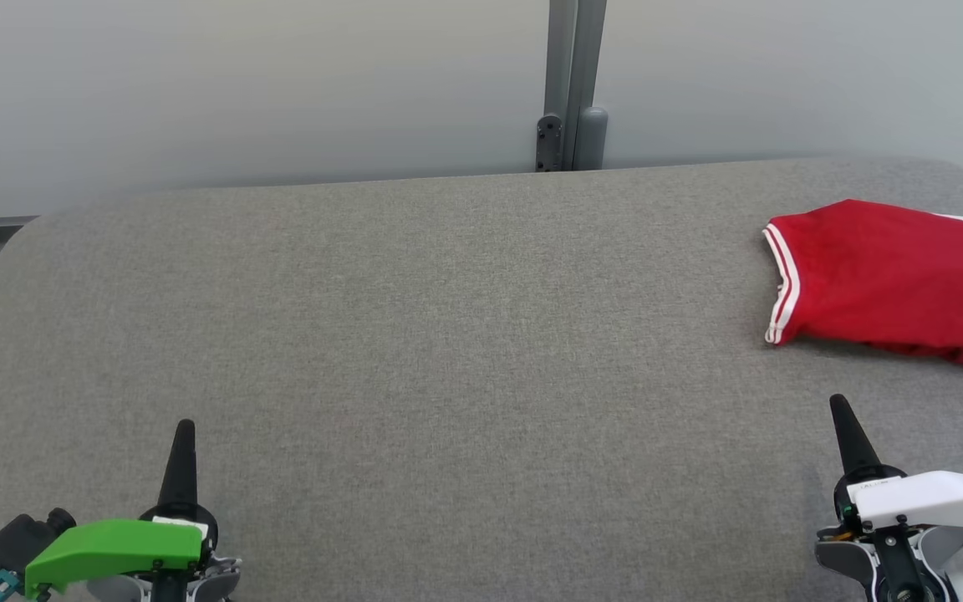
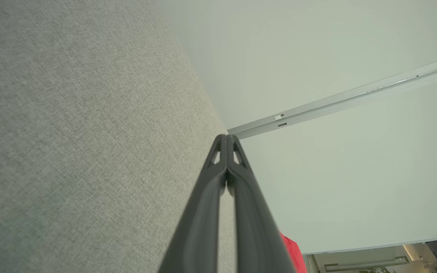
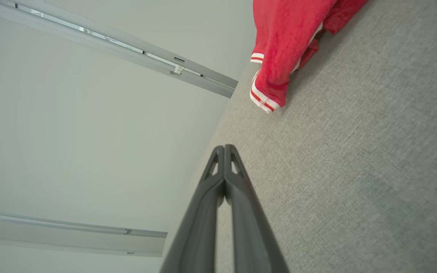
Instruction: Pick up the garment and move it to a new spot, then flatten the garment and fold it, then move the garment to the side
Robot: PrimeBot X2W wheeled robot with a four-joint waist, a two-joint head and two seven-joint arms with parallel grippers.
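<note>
Left gripper (image 1: pixel 184 433) low at the near left, its two dark fingers pressed tight together and holding nothing, tips pointing up the head view over bare grey fabric. Over on the near right, the right gripper (image 1: pixel 842 411) is the same story: clenched, empty, fingers forming a single point. Both sit at the near edge of the surface (image 1: pixel 448 334), a wide grey cloth-covered top with rounded far corners. Now the garment (image 1: pixel 891 280): red with white striped trim, lying in a compact bundle at the far right of the surface, its right side cut off by the edge of the head view. It lies ahead of the right gripper and a little to its right, with a band of bare grey fabric between them, so no contact there. From the right wrist view the striped cuff is the nearest part, up beyond the closed fingertips. The left gripper is well apart from it, across the whole width of the surface. Behind everything, a pale wall (image 1: pixel 239 84) and a grey upright post (image 1: pixel 575 84) at the far edge.
</note>
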